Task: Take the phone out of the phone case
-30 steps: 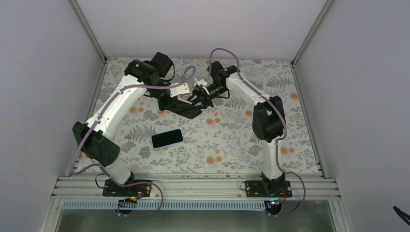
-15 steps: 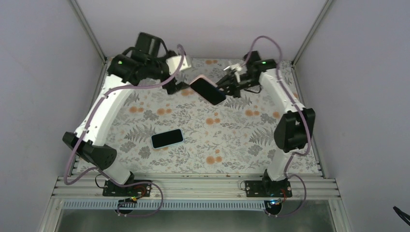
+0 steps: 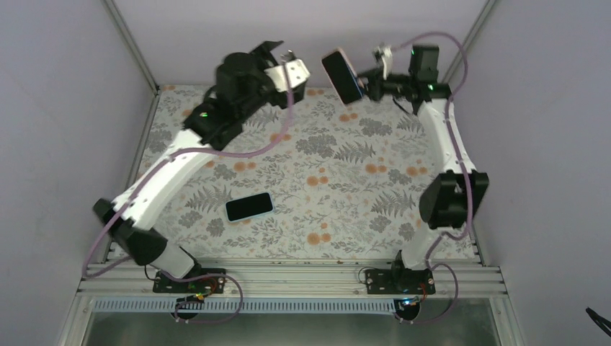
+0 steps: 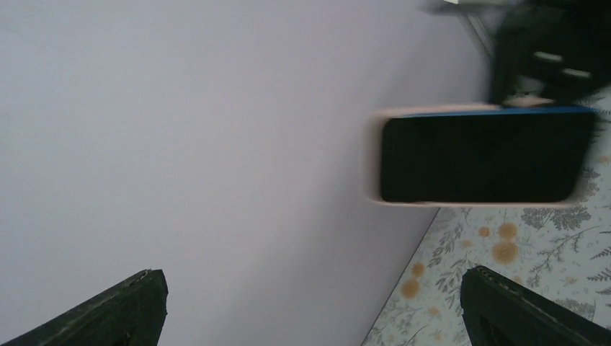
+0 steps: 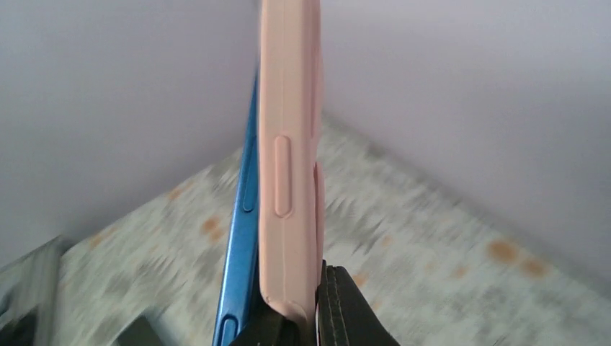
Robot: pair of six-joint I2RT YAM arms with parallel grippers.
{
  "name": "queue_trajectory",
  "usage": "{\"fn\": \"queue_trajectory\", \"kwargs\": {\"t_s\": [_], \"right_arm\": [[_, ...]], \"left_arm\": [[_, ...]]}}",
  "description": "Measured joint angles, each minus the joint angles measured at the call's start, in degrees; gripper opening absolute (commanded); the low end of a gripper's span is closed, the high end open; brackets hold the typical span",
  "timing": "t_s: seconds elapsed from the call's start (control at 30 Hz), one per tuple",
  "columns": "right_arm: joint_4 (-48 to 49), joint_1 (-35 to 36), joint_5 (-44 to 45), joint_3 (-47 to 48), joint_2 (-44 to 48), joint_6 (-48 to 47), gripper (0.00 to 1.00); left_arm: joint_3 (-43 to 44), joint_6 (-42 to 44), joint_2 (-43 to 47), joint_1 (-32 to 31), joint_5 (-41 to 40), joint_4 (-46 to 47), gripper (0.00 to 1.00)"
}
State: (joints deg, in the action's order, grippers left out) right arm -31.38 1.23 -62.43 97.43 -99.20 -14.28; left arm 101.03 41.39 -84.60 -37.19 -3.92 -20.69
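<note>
The phone [image 3: 341, 73] has a black screen and a blue body and sits in a pink phone case [image 5: 290, 144]. It is held up in the air near the back wall. My right gripper [image 3: 369, 81] is shut on the case's lower end [image 5: 306, 303]. In the right wrist view the phone's blue side [image 5: 241, 238] stands slightly proud of the case along one edge. My left gripper [image 3: 282, 63] hangs open to the left of the phone, apart from it. In the left wrist view the phone [image 4: 481, 155] is ahead of the wide-open left gripper [image 4: 313, 274], which holds nothing.
A second phone [image 3: 249, 207] with a dark screen and a pale blue rim lies flat on the floral table cover [image 3: 346, 209], left of centre. Grey walls [image 3: 302, 36] and frame posts close in the back and both sides.
The left gripper has let go of the phone and opened wide. Both arms have risen toward the back wall, and the right gripper has carried the cased phone up and to the right.
</note>
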Motion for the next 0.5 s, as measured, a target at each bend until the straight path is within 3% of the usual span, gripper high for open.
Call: {"fn": "queue_trajectory", "kwargs": {"t_s": [0.13,0.23,0.5], "right_arm": [[3.4,2.1,12.4,24.1,-12.7,10.4,0.03],[4.0,2.4,20.1,26.4,-14.9,15.1,0.03],[1.7,4.8,28.8,25.8,-18.0,19.5,0.03]], "left_arm": [[-0.4,-0.3,-8.7,-2.7,-3.4,6.2,1.0],[-0.5,-1.7,-13.1,-3.1,-3.9,9.0,1.0],[-1.0,-6.2,-15.0,-3.7,-3.3,19.5,1.0]]}}
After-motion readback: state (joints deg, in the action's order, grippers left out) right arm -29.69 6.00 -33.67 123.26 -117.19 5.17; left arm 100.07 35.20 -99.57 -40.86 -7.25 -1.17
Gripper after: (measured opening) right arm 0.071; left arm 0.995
